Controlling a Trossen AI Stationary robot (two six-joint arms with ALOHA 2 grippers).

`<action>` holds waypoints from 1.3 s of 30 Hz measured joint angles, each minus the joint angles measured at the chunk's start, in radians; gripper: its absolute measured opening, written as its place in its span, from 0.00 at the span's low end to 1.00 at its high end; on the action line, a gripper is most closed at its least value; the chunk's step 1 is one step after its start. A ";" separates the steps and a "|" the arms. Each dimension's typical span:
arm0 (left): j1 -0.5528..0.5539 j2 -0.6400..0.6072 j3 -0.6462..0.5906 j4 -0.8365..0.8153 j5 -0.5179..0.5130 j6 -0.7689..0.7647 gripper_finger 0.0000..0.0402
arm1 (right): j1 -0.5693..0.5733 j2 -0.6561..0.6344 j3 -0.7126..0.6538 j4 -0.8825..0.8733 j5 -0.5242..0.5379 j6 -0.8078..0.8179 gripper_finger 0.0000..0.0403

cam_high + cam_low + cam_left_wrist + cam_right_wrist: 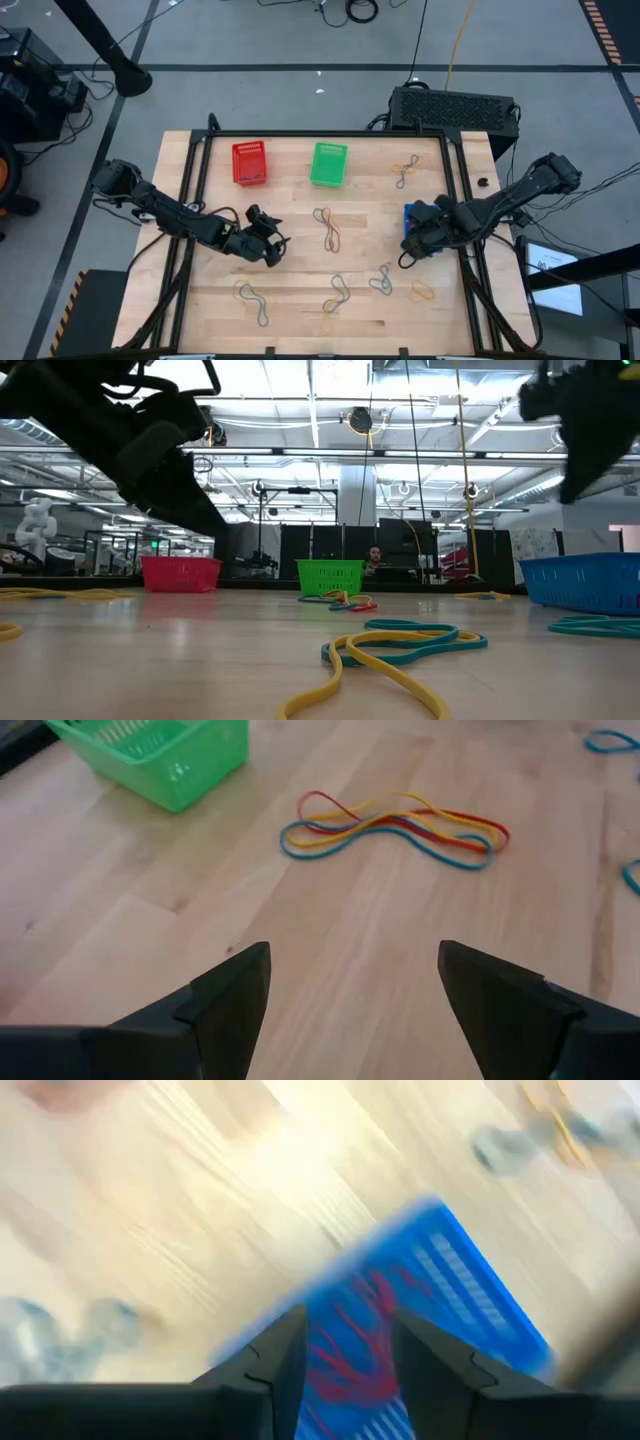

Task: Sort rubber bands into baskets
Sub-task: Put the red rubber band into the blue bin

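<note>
Hovering over the blue basket [409, 222] with right gripper [348, 1355] parted and empty above the red bands lying inside, while left gripper [350, 990], spread empty, faces the tangled bands [395, 825] mid-table.

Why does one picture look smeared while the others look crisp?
The right wrist view is streaked by motion blur: the blue basket and the wood grain smear. The left wrist view is sharp on the rubber bands. The low view shows arms as dark silhouettes against bright ceiling lights.
</note>
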 joint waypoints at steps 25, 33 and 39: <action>0.054 0.000 0.000 -0.026 0.039 -0.060 0.73 | -0.283 0.524 -0.012 1.193 -0.022 -0.534 0.33; 0.061 0.000 0.000 -0.032 0.042 -0.056 0.73 | -0.450 0.619 -0.012 1.249 -0.119 -0.397 0.33; 0.061 0.000 0.000 -0.031 0.044 -0.033 0.73 | -0.475 0.678 -0.012 1.340 -0.137 -0.395 0.33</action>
